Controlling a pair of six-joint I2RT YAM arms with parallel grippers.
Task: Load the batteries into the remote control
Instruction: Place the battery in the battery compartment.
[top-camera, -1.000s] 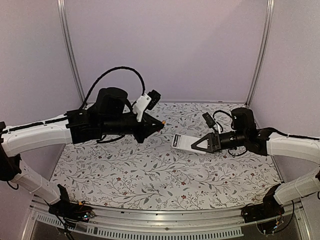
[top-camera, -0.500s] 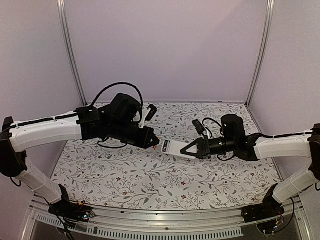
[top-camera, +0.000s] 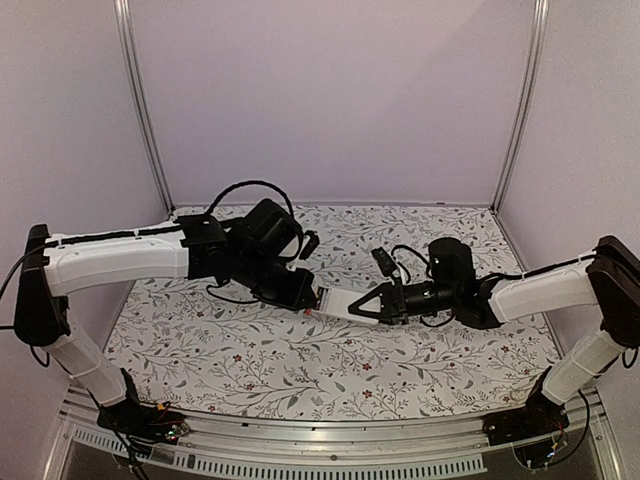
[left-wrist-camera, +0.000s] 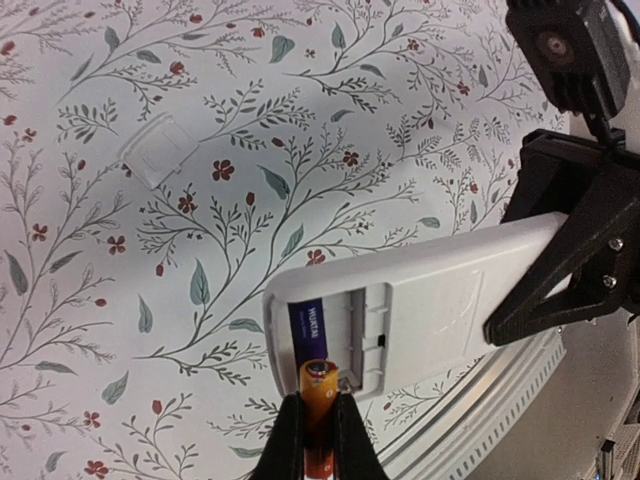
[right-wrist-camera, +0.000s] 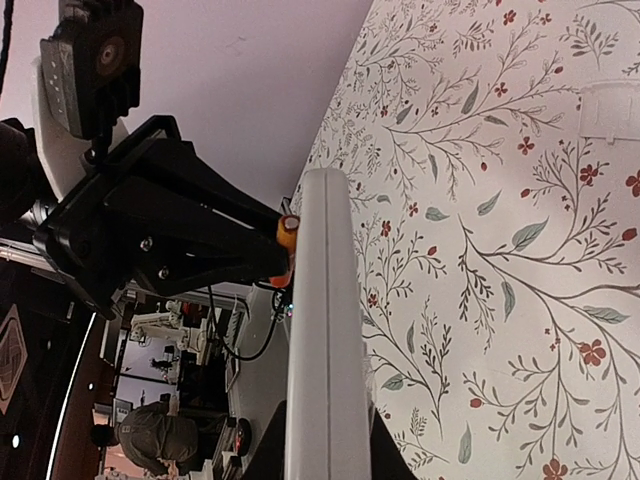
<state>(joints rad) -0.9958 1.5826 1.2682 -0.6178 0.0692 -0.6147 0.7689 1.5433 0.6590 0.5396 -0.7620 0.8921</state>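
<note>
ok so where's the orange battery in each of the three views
Top external: the orange battery is a tiny speck at centre, at the remote control's left end.
Left wrist: bottom centre, pinched in the jaws, tip at the open battery bay.
Right wrist: left of centre, against the remote's edge.
Shared landmark: the white remote control.

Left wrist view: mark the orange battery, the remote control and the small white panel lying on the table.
orange battery (left-wrist-camera: 318, 405): left wrist view, its orange body.
remote control (left-wrist-camera: 430, 305): left wrist view, middle of white back.
small white panel (left-wrist-camera: 160, 150): left wrist view, its centre.
</note>
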